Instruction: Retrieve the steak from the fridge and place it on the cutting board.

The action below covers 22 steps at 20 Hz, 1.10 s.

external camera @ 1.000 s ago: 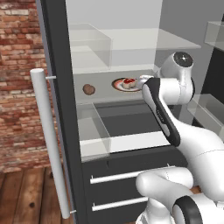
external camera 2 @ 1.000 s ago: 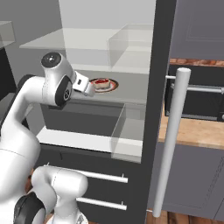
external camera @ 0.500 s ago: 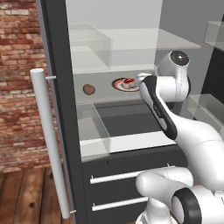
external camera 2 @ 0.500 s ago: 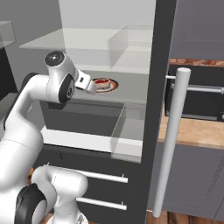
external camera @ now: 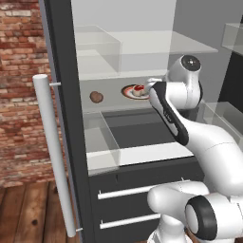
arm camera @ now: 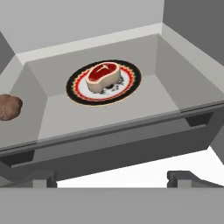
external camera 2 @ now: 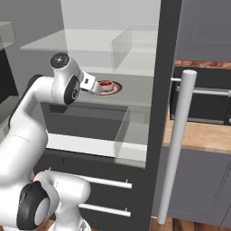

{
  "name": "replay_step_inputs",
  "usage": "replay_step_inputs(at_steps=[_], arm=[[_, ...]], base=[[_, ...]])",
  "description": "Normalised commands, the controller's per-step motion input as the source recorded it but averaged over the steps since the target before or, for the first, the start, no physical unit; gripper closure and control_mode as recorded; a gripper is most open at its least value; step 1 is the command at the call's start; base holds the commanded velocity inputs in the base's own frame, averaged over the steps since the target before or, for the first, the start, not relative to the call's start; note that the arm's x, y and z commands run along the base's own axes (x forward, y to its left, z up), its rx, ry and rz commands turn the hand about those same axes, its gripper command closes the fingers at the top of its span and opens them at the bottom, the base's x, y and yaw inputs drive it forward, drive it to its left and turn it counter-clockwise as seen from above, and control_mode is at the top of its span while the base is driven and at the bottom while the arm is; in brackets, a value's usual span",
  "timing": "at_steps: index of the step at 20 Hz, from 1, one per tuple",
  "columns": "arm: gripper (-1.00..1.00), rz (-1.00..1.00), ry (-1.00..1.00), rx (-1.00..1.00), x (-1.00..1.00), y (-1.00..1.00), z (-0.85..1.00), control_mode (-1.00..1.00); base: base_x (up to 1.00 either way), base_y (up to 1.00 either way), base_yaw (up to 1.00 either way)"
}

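The steak [arm camera: 103, 76], a small red chunk with white fat, lies on a round red-rimmed plate [arm camera: 131, 87] on a shelf inside the open fridge [external camera: 71, 118]. It also shows as the steak [external camera: 138, 89] and steak [external camera 2: 105, 85] in the base views. My gripper [arm camera: 113, 179] hovers in front of the shelf edge, short of the plate, its fingertips [arm camera: 43, 177] wide apart with nothing between them. From the sides, the gripper [external camera: 151, 85] and gripper [external camera 2: 97, 87] sit just beside the plate. The cutting board is out of view.
A brown rounded lump [arm camera: 8, 107] rests left of the plate on the same shelf, also visible as the lump [external camera: 96, 97]. Clear bins and glass shelves sit above and below. The fridge door with its long bar handle [external camera 2: 178, 144] stands open at the right.
My hand has crept a little closer to the plate over the last second. The steak and the lump have not moved.
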Motion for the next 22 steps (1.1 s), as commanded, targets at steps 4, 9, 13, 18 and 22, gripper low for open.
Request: replay_step_inputs(at_steps=[4, 9, 13, 18, 22], arm=[[-1.00, 0.00, 0.00, 0.00, 0.11, -0.01, -0.14, -1.00], [-1.00, 0.00, 0.00, 0.00, 0.00, 0.00, -0.21, -1.00], [-1.00, 0.00, 0.00, 0.00, 0.04, 0.00, -0.13, -1.00], [-1.00, 0.00, 0.00, -0.04, 0.34, 0.00, 0.00, -1.00], [-1.00, 0.00, 0.00, -0.05, 0.39, 0.01, -0.04, -1.00]], base=[[0.00, 0.00, 0.00], [0.00, 0.00, 0.00], [0.00, 0.00, 0.00], [0.00, 0.00, 0.00], [0.00, 0.00, 0.00]])
